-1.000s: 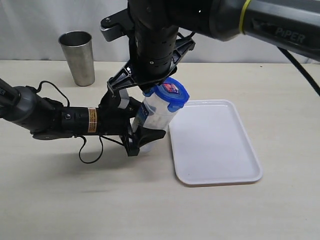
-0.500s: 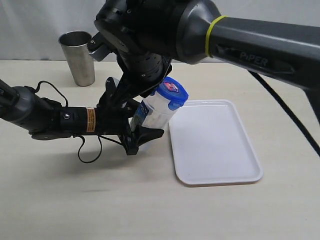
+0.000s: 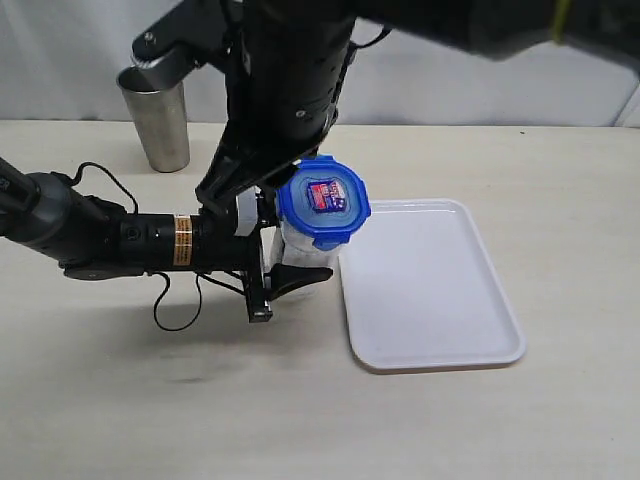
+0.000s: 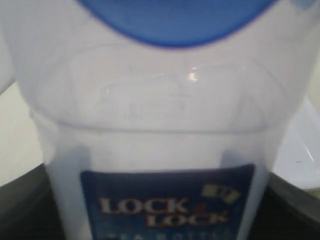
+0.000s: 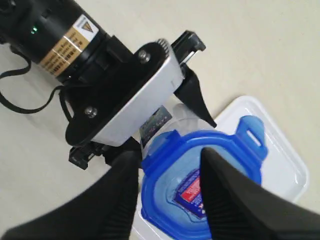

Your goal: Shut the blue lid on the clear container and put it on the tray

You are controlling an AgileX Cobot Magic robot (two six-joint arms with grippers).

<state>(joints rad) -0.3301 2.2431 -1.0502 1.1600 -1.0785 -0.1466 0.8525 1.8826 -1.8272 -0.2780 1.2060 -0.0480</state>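
Observation:
The clear container (image 3: 305, 250) is held tilted over the table just left of the tray (image 3: 430, 290), with the blue lid (image 3: 323, 200) sitting on its mouth. My left gripper (image 3: 290, 258) reaches in from the left and is shut on the container's body. In the left wrist view the container's labelled wall (image 4: 165, 200) fills the picture. My right gripper (image 5: 167, 154) hangs open just above the blue lid (image 5: 195, 195). One finger (image 5: 117, 200) is beside the lid's edge, the other over its top. Neither visibly clamps it.
A steel cup (image 3: 155, 115) stands at the back left. The right arm (image 3: 285, 90) comes down from above and hides the space behind the container. The left arm (image 3: 90, 238) and its cable lie along the table on the left.
The right arm has swung left and lifted off the lid, and its jaws have spread wider. The container has turned, so the lid's top faces the exterior camera more. The left gripper keeps its hold.

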